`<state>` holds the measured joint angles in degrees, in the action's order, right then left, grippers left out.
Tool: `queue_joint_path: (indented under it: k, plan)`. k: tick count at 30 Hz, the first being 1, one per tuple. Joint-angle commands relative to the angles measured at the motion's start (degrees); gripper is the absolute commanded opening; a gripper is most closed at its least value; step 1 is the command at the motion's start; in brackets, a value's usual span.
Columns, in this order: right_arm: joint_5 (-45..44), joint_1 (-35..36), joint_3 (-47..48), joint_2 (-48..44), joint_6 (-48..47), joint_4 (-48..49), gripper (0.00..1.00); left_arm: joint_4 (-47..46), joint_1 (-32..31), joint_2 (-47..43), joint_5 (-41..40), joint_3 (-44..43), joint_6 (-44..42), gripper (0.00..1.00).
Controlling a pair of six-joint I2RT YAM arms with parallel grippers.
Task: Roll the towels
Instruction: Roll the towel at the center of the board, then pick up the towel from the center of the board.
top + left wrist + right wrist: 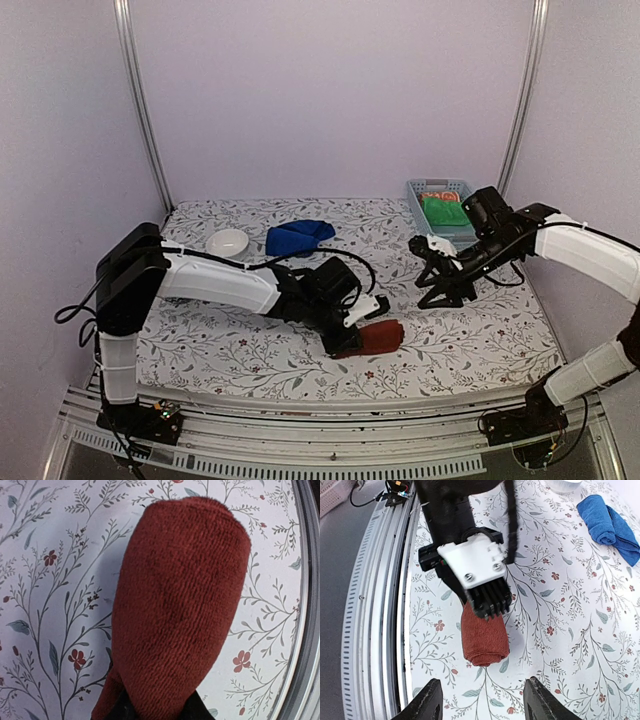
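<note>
- Left gripper (345,335) of mine is clamped narrow on one end of the dark red towel (380,337). The wrist view shows the roll (185,610) running straight out from between my fingers.
- From the right wrist, my left gripper (490,611) sits over the top end of the red roll (484,641). The spiral end of the roll faces the right side of the table (480,340).
- My right gripper (440,290) hangs above the right half of the table with nothing in it. Its two fingers (427,702) are part open, well apart from the red roll.
- I count two towels. The red one is rolled and lies close to the near edge, about midway along it. The blue towel (298,237) is a loose bunched heap towards the far edge, not rolled (610,525).
- One white bowl (229,242) stands just left of the blue towel.
- One pale blue basket (411,205) sits in the far right corner. It holds one green cloth (446,212) and one orange patterned cloth (438,196).
</note>
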<state>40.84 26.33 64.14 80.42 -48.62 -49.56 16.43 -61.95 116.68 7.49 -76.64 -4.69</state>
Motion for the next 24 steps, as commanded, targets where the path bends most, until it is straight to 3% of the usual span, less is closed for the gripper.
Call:
queue_joint_path:
  k: [1, 6, 11, 18, 24]
  plan:
    - [-9.6, 3.1, -9.0, -6.1, 0.3, 14.3, 0.55, 9.9, 2.6, 4.6, 11.0, -1.6, 4.9, 0.06]
    - [-22.2, 11.9, -14.6, -6.2, -0.6, 19.4, 0.55, 9.9, 5.8, 5.7, 17.5, -3.2, 8.3, 0.02]
    - [-33.9, 20.4, -16.0, -2.9, -0.3, 27.4, 0.56, 10.1, 7.4, 6.2, 19.1, -4.2, 8.8, 0.0]
    - [-41.0, 27.5, -15.3, 2.4, -2.0, 34.6, 0.59, 10.8, 9.0, 7.0, 22.7, -5.5, 9.3, 0.0]
    - [-43.4, 29.4, -14.6, 8.7, -4.4, 39.4, 0.61, 11.7, 10.1, 7.8, 24.6, -6.8, 8.8, 0.0]
